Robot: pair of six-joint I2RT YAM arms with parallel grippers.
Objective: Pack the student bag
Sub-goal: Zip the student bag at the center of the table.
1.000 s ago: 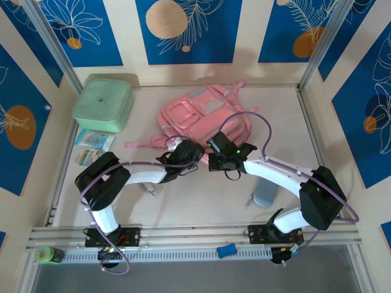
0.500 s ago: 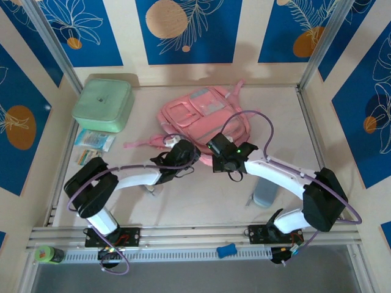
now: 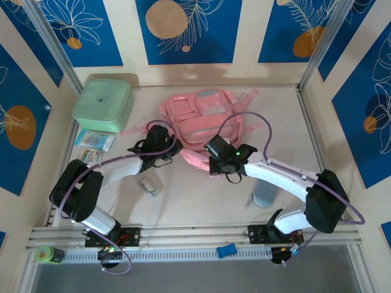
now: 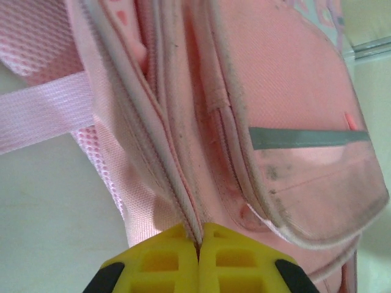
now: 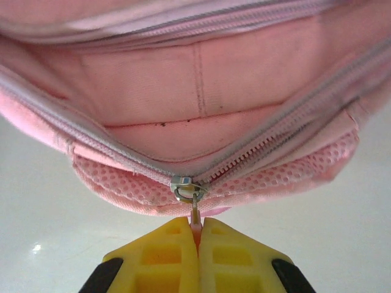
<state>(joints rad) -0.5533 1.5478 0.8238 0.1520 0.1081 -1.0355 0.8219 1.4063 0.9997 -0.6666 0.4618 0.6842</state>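
Centrally placed: soft pink woven student bag (image 3: 201,119) on a smooth pale table (image 3: 201,204), blue floral walls (image 3: 183,36) around.
Left gripper (image 4: 198,237) clamps its corded seam (image 4: 176,198); right gripper (image 5: 198,229) pinches the metal zipper pull (image 5: 194,212).

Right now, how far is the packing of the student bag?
Done: the student bag looks partly unzipped, its lining showing in the right wrist view. In hand: the right jaws are shut on the zipper pull; the left jaws pinch a piped seam of the bag. Left: nothing visible inside; the mint-green box and packets lie on the table beside it.
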